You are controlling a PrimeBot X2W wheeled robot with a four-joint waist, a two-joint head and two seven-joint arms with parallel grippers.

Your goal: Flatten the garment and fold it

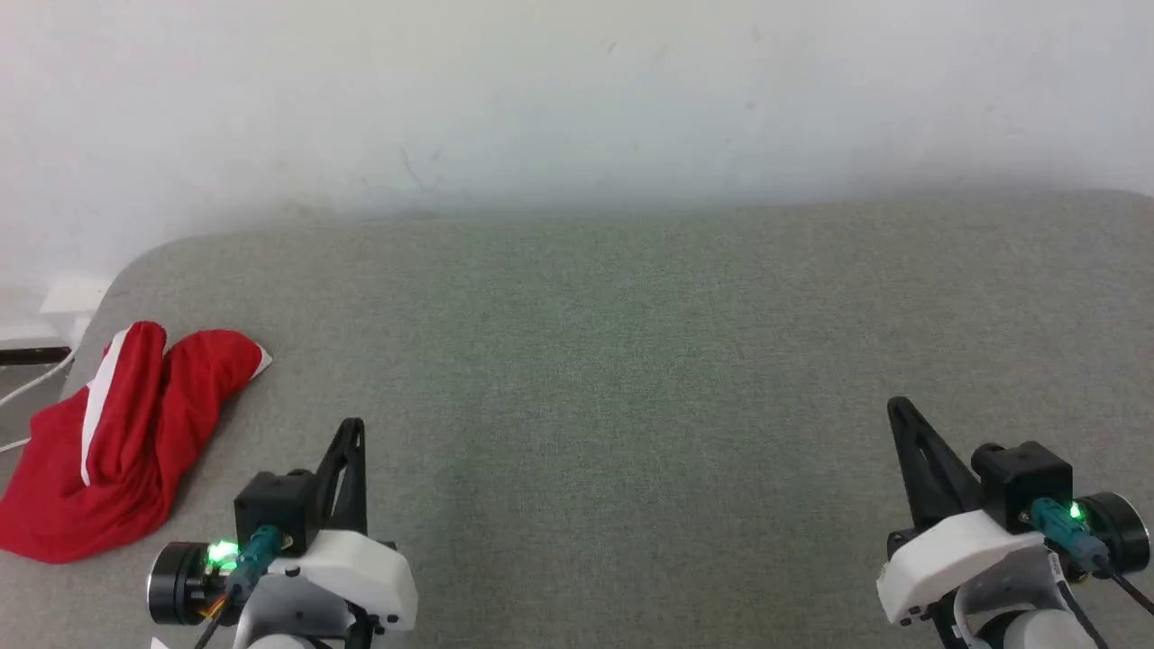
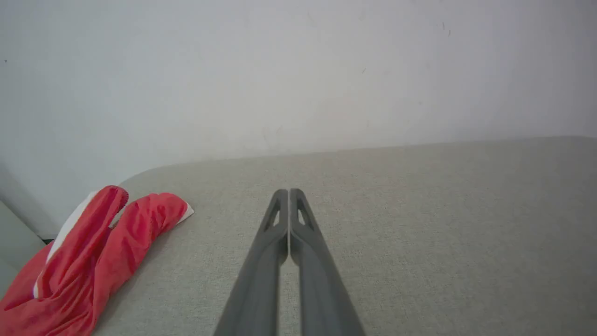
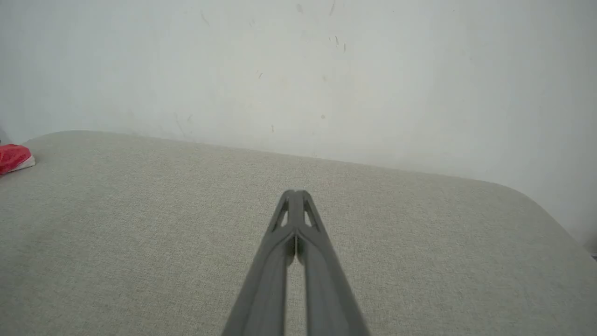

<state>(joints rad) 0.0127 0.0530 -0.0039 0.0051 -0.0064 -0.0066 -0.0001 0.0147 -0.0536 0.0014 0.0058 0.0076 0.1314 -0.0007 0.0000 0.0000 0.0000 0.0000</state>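
The red shorts (image 1: 117,442) lie crumpled in a heap at the left edge of the grey fabric surface (image 1: 613,379), a white stripe showing along one fold. In the left wrist view the shorts (image 2: 88,266) sit at the lower left, apart from my fingers. My left gripper (image 1: 353,428) hovers to the right of the heap, shut and holding nothing; its tips (image 2: 289,192) meet. At the lower right my right gripper (image 1: 897,407) is shut and empty, tips together (image 3: 295,192). A red corner of the shorts (image 3: 14,157) shows far left in the right wrist view. The "23" print is hidden.
A white wall (image 1: 577,99) rises right behind the surface. The surface has rounded corners at the far left (image 1: 153,257) and, in the right wrist view, at the far right (image 3: 527,196). White cables (image 1: 36,383) and a white block (image 1: 72,296) lie beyond the left edge.
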